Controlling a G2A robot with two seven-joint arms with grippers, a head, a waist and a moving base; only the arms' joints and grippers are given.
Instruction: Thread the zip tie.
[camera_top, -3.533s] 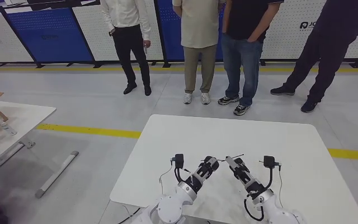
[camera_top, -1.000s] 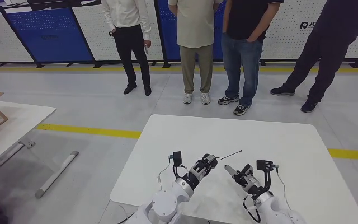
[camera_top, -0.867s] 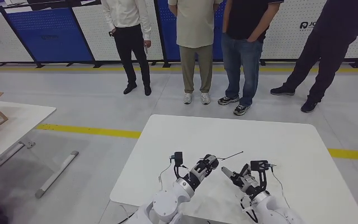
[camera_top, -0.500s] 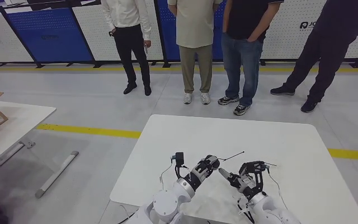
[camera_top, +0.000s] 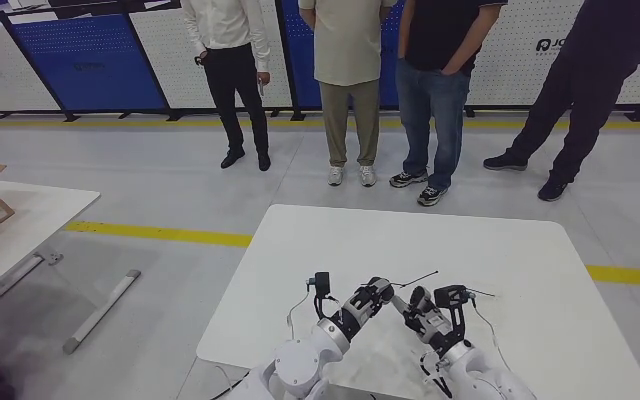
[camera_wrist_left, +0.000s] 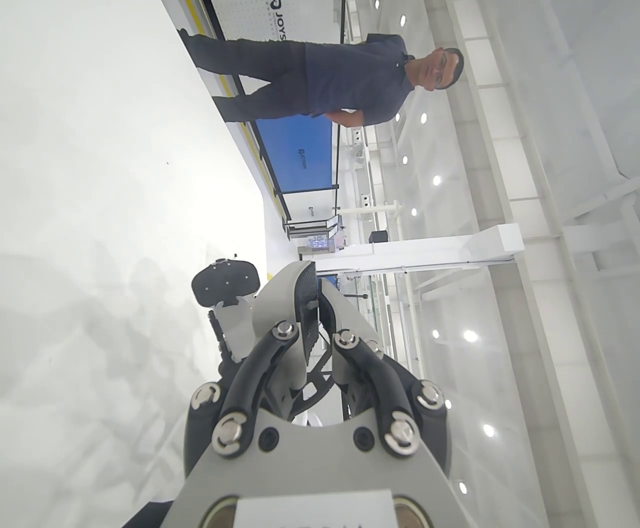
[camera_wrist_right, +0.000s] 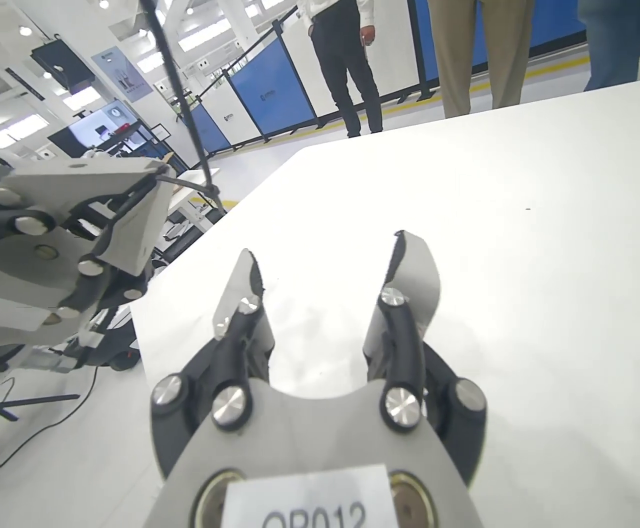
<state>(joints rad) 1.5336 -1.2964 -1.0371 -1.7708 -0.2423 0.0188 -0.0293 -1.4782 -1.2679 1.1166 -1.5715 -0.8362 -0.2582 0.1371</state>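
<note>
L gripper (camera_wrist_left: 315, 295) is clenched on the zip tie (camera_top: 416, 278). In top view the strap sticks out toward 2 o'clock over the table (camera_top: 500, 240), free end in the air. R gripper (camera_wrist_right: 324, 245) is released and empty, just beside at L's 4 o'clock. Progress, my read: tie picked up and presented, no loop seen, but a second tie's tail is already thru its head. Left to do: R takes the tail tip poking thru the head, pulls it further thru.

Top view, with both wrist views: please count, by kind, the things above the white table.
thin black plastic zip ties: 2
grey metal two-fingered grippers: 2, the left gripper and the right gripper
Total: 4
</note>
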